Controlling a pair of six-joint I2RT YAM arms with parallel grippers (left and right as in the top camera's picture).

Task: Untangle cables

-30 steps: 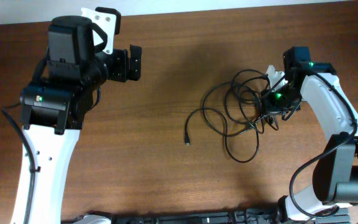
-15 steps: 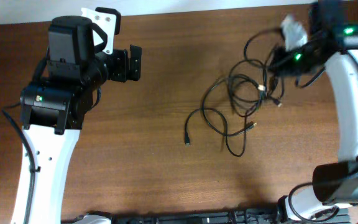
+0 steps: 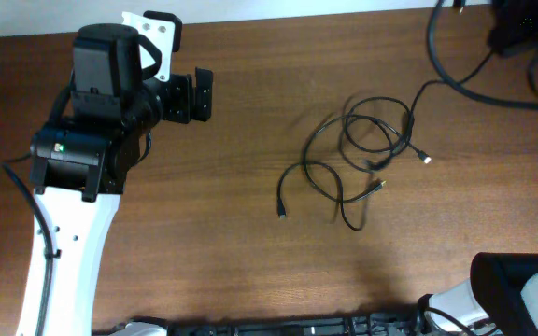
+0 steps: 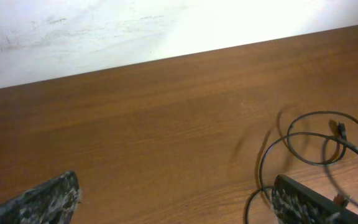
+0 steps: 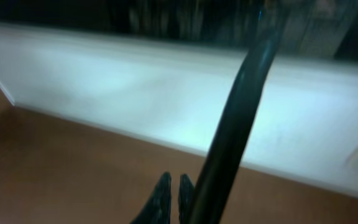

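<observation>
Left gripper [image 3: 183,58], seen overhead, matte black fingers fully spread and empty, stands well left of the thin black flexible cables [image 3: 374,164], loose loops on the brown wood-grain table [image 3: 250,261]; bare surface rings them. Left wrist: beyond the loops, the table edge meets a white wall [image 4: 104,31]. Right wrist: right gripper [image 5: 173,196] is pinched closed on one blurred cable.

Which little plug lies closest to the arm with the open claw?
The plug ending the loose tail on the left of the cables; the other two visible plugs lie at the tangle's right.
</observation>
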